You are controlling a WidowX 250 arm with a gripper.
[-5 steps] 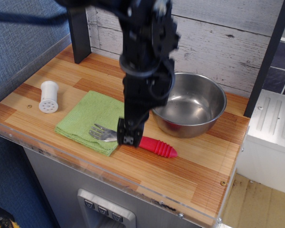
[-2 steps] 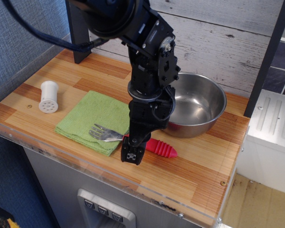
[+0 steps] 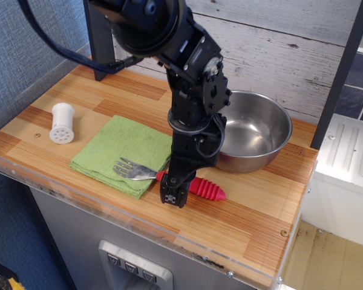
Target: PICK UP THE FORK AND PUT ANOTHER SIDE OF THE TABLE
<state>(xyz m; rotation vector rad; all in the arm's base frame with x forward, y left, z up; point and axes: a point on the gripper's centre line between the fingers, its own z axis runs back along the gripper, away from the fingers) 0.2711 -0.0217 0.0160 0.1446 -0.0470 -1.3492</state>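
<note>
Task not yet accomplished: the fork [image 3: 175, 179] lies flat on the counter [image 3: 254, 217], unlifted, and the transfer to the other side remains. The pincer [image 3: 173, 196] is down over the handle near its neck; whether it has clenched cannot be told. Long axis runs left-right: tines left of the pincer on the green cloth [image 3: 118, 148], red handle right.

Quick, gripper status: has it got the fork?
Gripper: down over the fork at the red handle; open or closed cannot be told, and a grasp isn't visible.

Glossy steel bowl [image 3: 257, 136], striped wooden table [image 3: 254, 211]
</note>
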